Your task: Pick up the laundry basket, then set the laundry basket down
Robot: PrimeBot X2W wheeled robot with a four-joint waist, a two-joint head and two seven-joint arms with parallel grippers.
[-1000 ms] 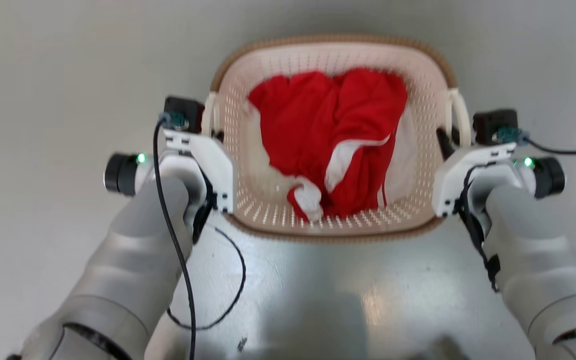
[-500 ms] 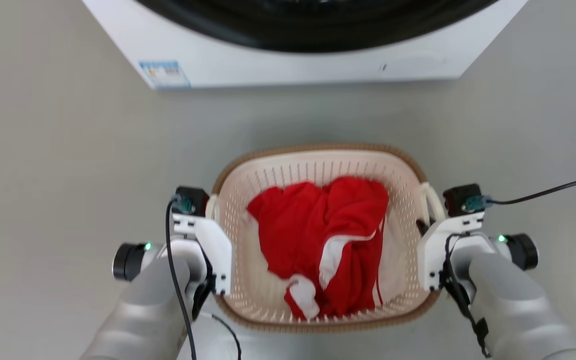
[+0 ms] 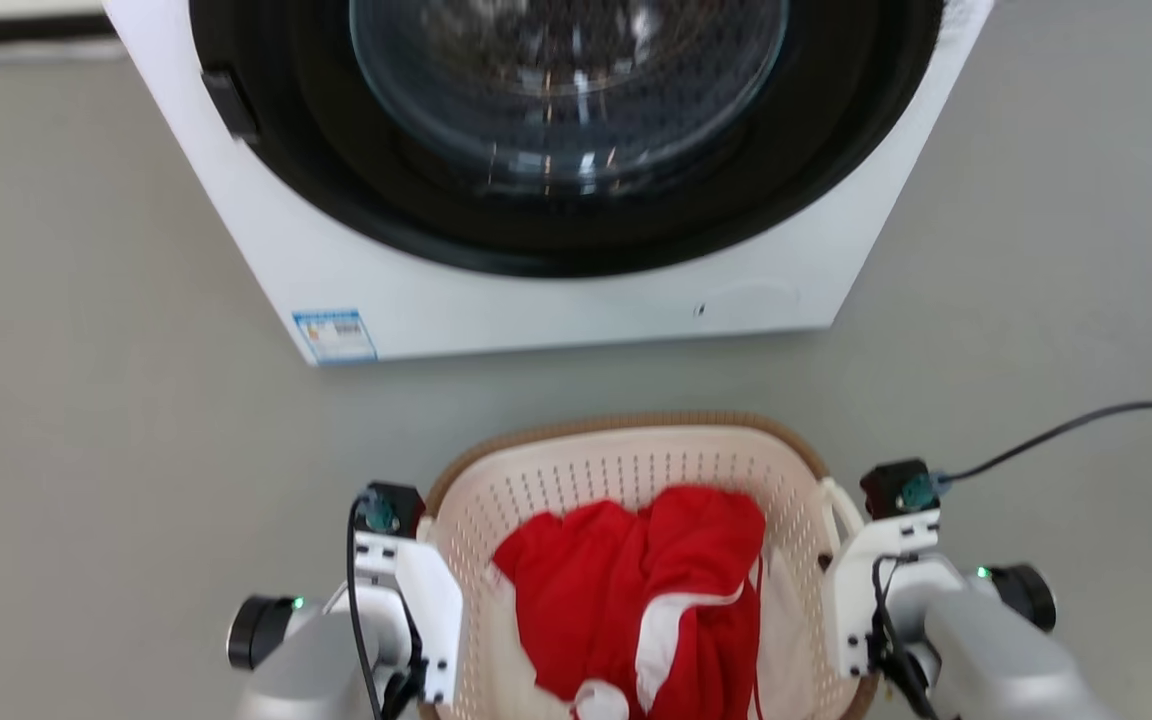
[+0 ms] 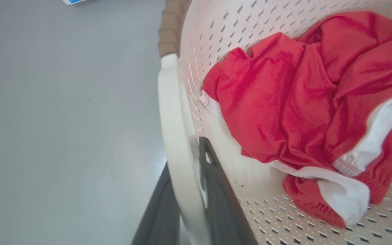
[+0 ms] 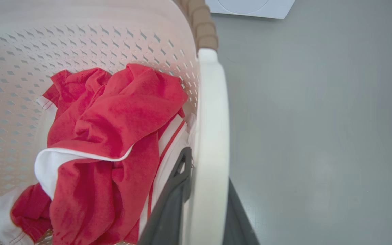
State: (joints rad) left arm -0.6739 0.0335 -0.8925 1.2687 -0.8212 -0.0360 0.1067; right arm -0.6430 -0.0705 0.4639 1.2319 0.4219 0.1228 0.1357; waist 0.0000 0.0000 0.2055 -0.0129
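My left fingers (image 4: 216, 197) clamp laundry basket (image 3: 626, 425) by left handle (image 4: 174, 129); right fingers (image 5: 172, 204) clamp right handle (image 5: 211, 119). Far rim near washing machine (image 3: 536, 300), apart. Open floor (image 3: 86, 420) both sides. Inside: crumpled red-white garment (image 3: 626, 580).

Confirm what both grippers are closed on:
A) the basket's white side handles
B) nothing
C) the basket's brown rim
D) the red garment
A: the wrist views show the left gripper and right gripper each with a finger on either side of a white handle of the laundry basket.
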